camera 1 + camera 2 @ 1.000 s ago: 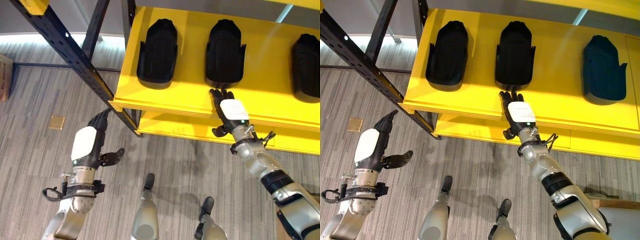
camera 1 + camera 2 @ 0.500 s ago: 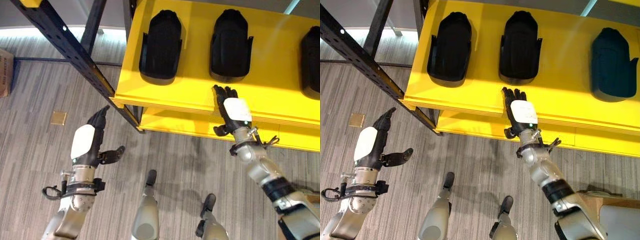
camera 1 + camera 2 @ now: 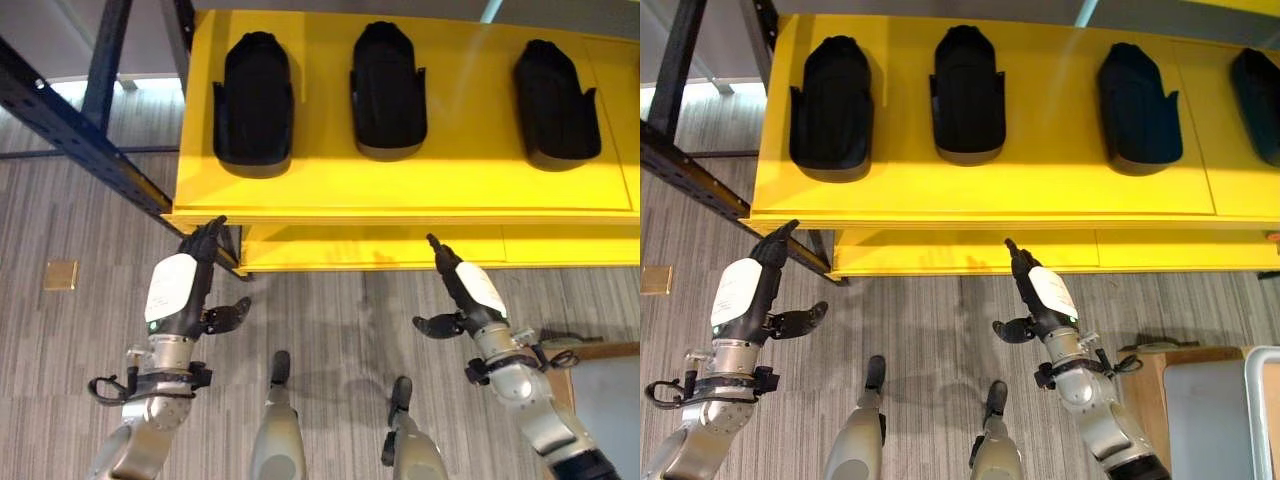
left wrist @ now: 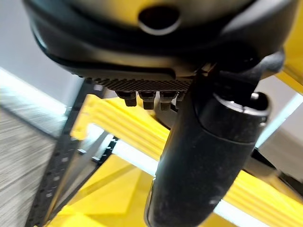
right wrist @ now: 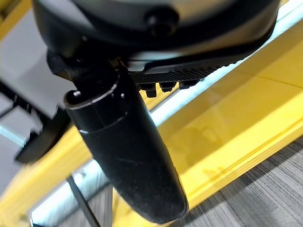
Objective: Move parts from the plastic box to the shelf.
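Now both silver-grey arms reach up from below toward the front edge of the yellow metal shelf (image 3: 400,195), each ending in a dark hand with a white cover on its back. The left hand (image 3: 185,285) is raised near the shelf's front left corner, its fingers straight and pointing up at the edge, its thumb stuck out to the side; it holds nothing. The right hand (image 3: 465,295) sits below the front edge, further toward the shelf's right end, fingers likewise straight and relaxed, thumb spread sideways, nothing in it (both wrist views show only an extended thumb and bare fingertips against yellow shelf boards).

On the upper shelf board lie moulded black plastic parts in a row running left to right, well back from the front edge: one black part (image 3: 252,105) near the left end, a second part (image 3: 388,92) beside it, a third part (image 3: 555,105) further right, and a fourth part (image 3: 1258,105) at the right edge of the right eye view. Grey striped carpet floor (image 3: 80,330) lies below.
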You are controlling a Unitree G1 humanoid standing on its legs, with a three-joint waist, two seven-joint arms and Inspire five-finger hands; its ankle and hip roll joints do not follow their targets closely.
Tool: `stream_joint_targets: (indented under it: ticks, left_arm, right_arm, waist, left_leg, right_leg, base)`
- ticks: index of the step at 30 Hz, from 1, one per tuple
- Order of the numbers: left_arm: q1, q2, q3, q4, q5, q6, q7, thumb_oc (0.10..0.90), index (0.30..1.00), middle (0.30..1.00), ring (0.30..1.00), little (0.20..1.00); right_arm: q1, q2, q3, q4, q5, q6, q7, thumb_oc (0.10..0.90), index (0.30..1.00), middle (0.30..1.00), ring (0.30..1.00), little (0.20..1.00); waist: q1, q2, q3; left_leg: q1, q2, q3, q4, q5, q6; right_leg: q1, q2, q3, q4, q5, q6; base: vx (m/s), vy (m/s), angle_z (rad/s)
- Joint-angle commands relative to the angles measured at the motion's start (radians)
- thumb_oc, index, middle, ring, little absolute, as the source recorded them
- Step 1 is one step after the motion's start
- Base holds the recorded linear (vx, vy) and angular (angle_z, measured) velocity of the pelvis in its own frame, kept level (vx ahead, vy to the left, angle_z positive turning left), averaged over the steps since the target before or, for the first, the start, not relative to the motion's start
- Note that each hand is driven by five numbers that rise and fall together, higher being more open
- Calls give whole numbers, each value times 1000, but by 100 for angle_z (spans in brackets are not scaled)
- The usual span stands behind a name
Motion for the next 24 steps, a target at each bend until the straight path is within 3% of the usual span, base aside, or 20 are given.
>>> stream_joint_targets:
  ticks: [1, 11, 24]
  left_arm:
    - [-42, 73, -5, -19, 79, -63, 61, 900, 1000, 1000, 1000, 1000]
    - [-148, 65, -72, 142, 194, -26, 108, 900, 1000, 1000, 1000, 1000]
    - [-243, 76, -93, 263, 310, 38, 170, 900, 1000, 1000, 1000, 1000]
  right_arm:
    - [-56, 9, -57, -144, 136, -149, -35, 900, 1000, 1000, 1000, 1000]
    - [-9, 8, -73, -193, 177, -166, -41, 900, 1000, 1000, 1000, 1000]
    - [6, 18, -78, -187, 177, -176, -65, 900, 1000, 1000, 1000, 1000]
  waist:
    - [-18, -43, -107]
    - [-50, -55, -122]
    - [-68, -72, -124]
  left_leg:
    - [22, 27, 14, 3, -52, 36]
    - [63, 55, 50, -25, -39, 21]
    - [79, 68, 67, -29, -41, 15]
  right_leg:
    - [2, -31, 28, 74, -77, -3]
    - [-7, -8, 66, 66, -71, -4]
    - [-8, 3, 83, 60, -69, -5]
  base:
    - [-29, 4, -25]
    - [-8, -13, -17]
    - [-1, -8, -5]
